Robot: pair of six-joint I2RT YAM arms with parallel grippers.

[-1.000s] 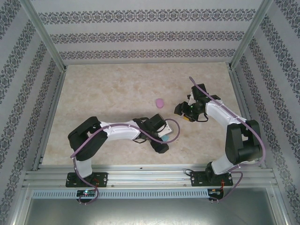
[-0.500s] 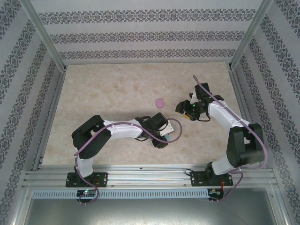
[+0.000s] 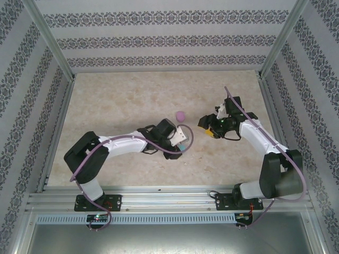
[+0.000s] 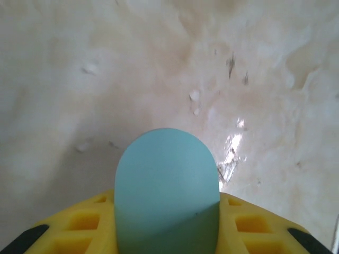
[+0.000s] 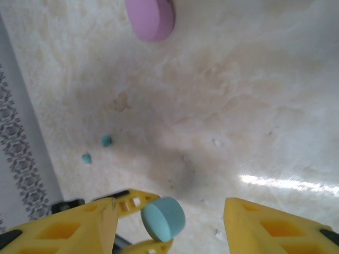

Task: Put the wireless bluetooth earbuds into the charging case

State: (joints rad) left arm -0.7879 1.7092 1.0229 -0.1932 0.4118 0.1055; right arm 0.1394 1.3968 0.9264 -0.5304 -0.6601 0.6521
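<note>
Now that the left end effector (image 4: pixel 167 233) has snapped shut, it holds the light-blue case (image 4: pixel 167 174) tight between its yellow fingers. 1 second ago those fingers were wide apart. The case looks lifted a little off the tabletop (image 4: pixel 79 79). The right end effector (image 3: pixel 206 127) has its fingers wide with nothing in them, and the held case hangs just in front of it. 2 tiny blue earbuds (image 5: pixel 106 141) lie on the tabletop, ahead of the right end effector and to its left. The pink case (image 5: pixel 151 18) sits farther ahead. With the case held, a handover to the right end effector likely comes next.
</note>
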